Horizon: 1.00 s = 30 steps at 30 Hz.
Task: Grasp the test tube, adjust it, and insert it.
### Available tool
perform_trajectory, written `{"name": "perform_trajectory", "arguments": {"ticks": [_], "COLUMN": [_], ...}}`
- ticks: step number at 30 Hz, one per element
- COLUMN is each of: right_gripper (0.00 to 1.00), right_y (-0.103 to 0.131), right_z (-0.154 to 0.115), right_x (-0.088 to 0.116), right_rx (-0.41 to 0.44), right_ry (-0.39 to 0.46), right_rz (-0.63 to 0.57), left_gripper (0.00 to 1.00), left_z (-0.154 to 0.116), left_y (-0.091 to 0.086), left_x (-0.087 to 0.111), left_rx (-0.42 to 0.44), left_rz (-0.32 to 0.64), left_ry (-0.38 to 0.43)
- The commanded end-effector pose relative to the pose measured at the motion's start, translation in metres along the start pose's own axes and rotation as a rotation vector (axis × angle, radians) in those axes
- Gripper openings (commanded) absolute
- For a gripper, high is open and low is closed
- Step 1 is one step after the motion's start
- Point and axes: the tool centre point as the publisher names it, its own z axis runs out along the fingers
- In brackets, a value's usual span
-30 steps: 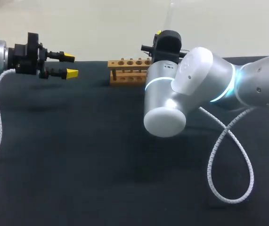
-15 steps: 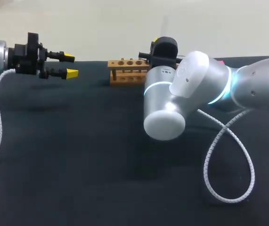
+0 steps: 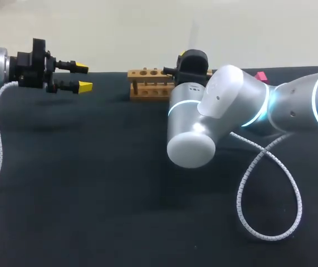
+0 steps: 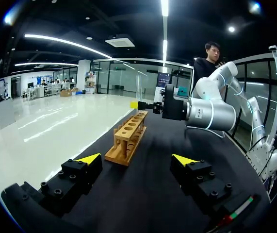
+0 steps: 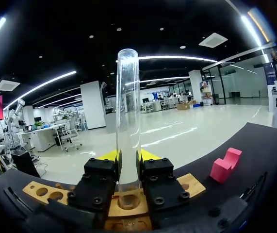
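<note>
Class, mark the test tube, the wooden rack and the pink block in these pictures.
test tube (image 5: 127, 121), right wrist view, middle of its glass.
wooden rack (image 4: 122, 145), left wrist view, its near end.
pink block (image 5: 225, 165), right wrist view, its front face.

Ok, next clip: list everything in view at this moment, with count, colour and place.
test tube: one, clear, upright between the right gripper's fingers, lower end at a rack hole.
rack: one, wooden, row of holes, far side of the table near the middle.
block: one, pink, on the table to the right of the rack.
table: one, black.
cables: two, white, coiled, one on each arm.
left gripper: one, black with yellow tips, open and holding nothing, above the table's left side.
right gripper: one, black with yellow tips, shut on the test tube over the rack.
</note>
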Motion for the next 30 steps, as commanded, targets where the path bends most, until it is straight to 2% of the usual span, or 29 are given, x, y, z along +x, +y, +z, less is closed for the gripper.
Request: {"name": "perform_trajectory", "arguments": {"ticks": [1,3,5,7,10,13,16,19,21,22,24,30], "right_gripper": [0.06,0.20,0.24,0.35,0.34,0.42,0.38,0.50,0.54,0.66,1.00,1.00], "right_y": [0.000,0.000,0.000,0.001,0.002,0.003,0.004,0.005,0.005,0.005,0.006,0.007], "right_z": [0.000,-0.001,-0.002,-0.004,-0.006,-0.008,-0.010,-0.012,-0.014,-0.015,-0.017,-0.036], "right_x": [0.004,0.005,0.006,0.006,0.006,0.005,0.004,0.002,0.000,-0.001,-0.003,-0.012], "right_rx": [0.002,0.001,0.000,0.000,0.000,0.001,0.001,0.003,0.006,0.007,0.009,0.001], "right_ry": [0.006,0.012,0.019,0.022,0.025,0.026,0.022,0.018,0.015,0.014,0.012,0.026], "right_rz": [-0.003,-0.003,-0.002,-0.001,-0.001,0.001,0.000,0.001,0.001,0.002,0.002,-0.006], "left_gripper": [1.00,1.00,1.00,1.00,1.00,1.00,1.00,1.00,1.00,1.00,1.00,1.00], "left_z": [0.000,0.000,0.000,0.000,0.000,0.000,0.000,0.000,0.000,0.000,0.000,0.000], "left_y": [-0.002,-0.002,-0.002,-0.002,-0.002,-0.002,-0.002,-0.002,-0.002,-0.002,-0.002,-0.002], "left_x": [0.001,0.001,0.001,0.001,0.001,0.001,0.001,0.001,0.001,0.001,0.001,0.001], "left_rx": [-0.005,-0.005,-0.005,-0.005,-0.005,-0.005,-0.005,-0.005,-0.005,-0.005,-0.005,-0.005], "left_rz": [0.003,0.003,0.003,0.003,0.003,0.003,0.003,0.003,0.003,0.003,0.003,0.003], "left_ry": [-0.003,-0.003,-0.003,-0.003,-0.003,-0.003,-0.003,-0.003,-0.003,-0.003,-0.003,-0.003]}}
